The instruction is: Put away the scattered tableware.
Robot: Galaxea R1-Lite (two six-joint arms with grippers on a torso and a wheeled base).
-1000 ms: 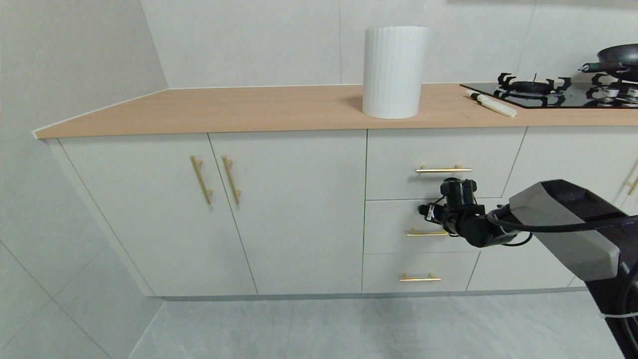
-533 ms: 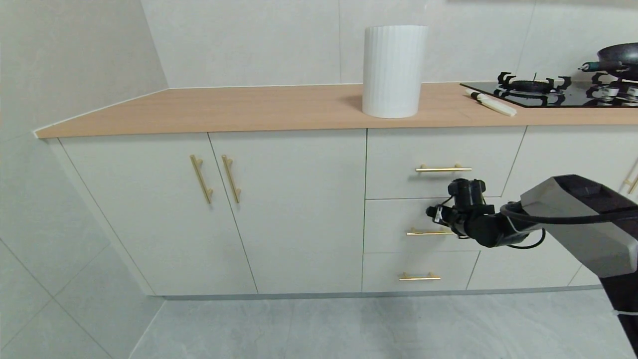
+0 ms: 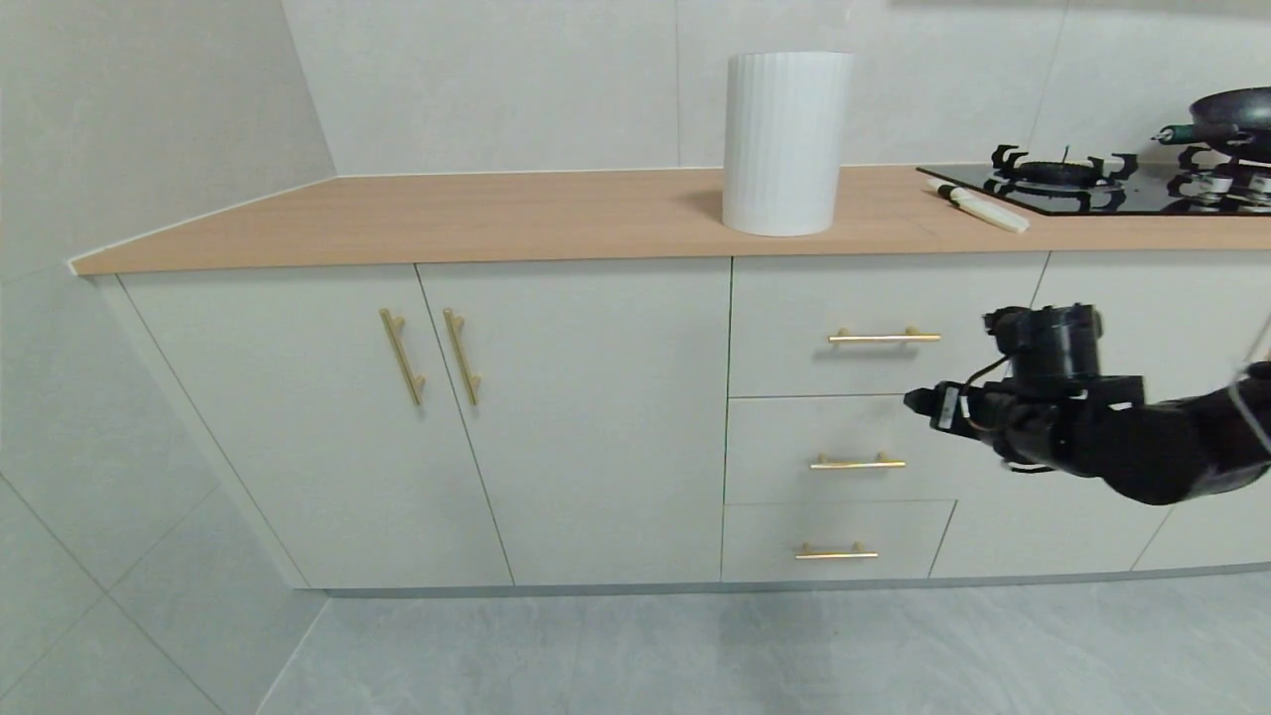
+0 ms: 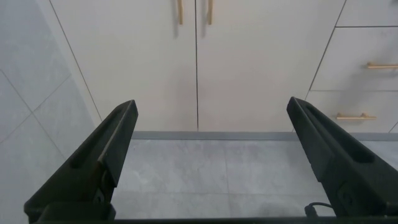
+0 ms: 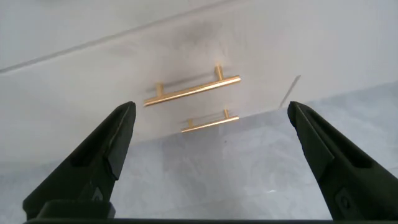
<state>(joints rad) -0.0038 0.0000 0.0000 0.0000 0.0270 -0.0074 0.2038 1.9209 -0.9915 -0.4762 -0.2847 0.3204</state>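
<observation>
Your right tool [image 3: 928,405], wide open and empty, is the nearer arm to what looks like a knife [image 3: 978,207] lying slantwise on the surface [image 3: 496,218] above; drawer handles [image 3: 857,463] lie just leftward.

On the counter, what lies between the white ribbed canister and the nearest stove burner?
In the head view, a pale, long utensil lies between the canister and the burner, along the black hob edge.

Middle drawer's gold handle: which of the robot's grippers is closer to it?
Right. The right gripper hangs open before the middle drawer handle, slightly above it. The left gripper faces the cupboard doors, low down, the drawers off to one side.
</observation>
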